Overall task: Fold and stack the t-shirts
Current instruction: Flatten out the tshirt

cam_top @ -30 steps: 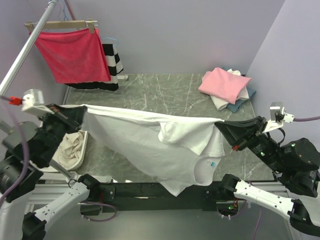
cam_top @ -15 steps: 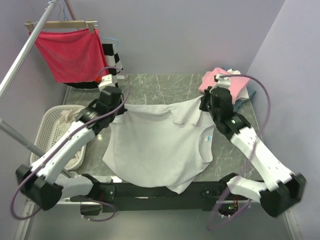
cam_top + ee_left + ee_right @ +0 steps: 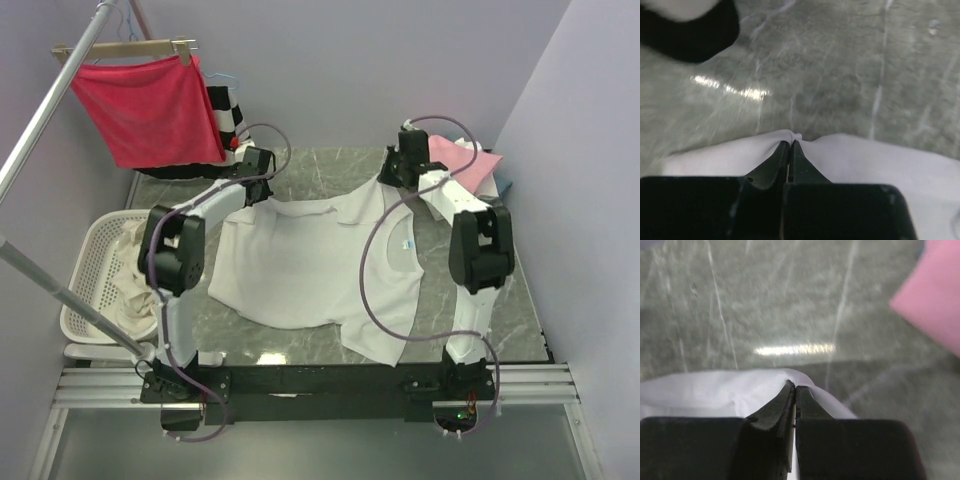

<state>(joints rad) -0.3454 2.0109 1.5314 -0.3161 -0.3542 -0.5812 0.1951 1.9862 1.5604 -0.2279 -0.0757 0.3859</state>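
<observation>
A white t-shirt (image 3: pixel 310 265) with a small neck label (image 3: pixel 408 243) lies spread on the grey marble table, its near hem reaching the front edge. My left gripper (image 3: pixel 248 188) is shut on its far left edge; the left wrist view shows white cloth (image 3: pixel 840 155) pinched between the black fingers (image 3: pixel 771 165). My right gripper (image 3: pixel 393 180) is shut on its far right edge; the right wrist view shows the cloth (image 3: pixel 715 390) pinched there too. A pink t-shirt (image 3: pixel 462 160) tops a stack at the far right.
A white laundry basket (image 3: pixel 88 262) with pale cloth stands at the left edge. A red cloth on a wooden hanger (image 3: pixel 148 105) and a black-and-white striped garment (image 3: pixel 228 118) hang at the far left. A metal rail (image 3: pixel 45 110) crosses the left side.
Both arms have reached far across the table, pulling the white t-shirt away from the front edge and laying it flatter on the marble. Both grippers have kept their hold.
</observation>
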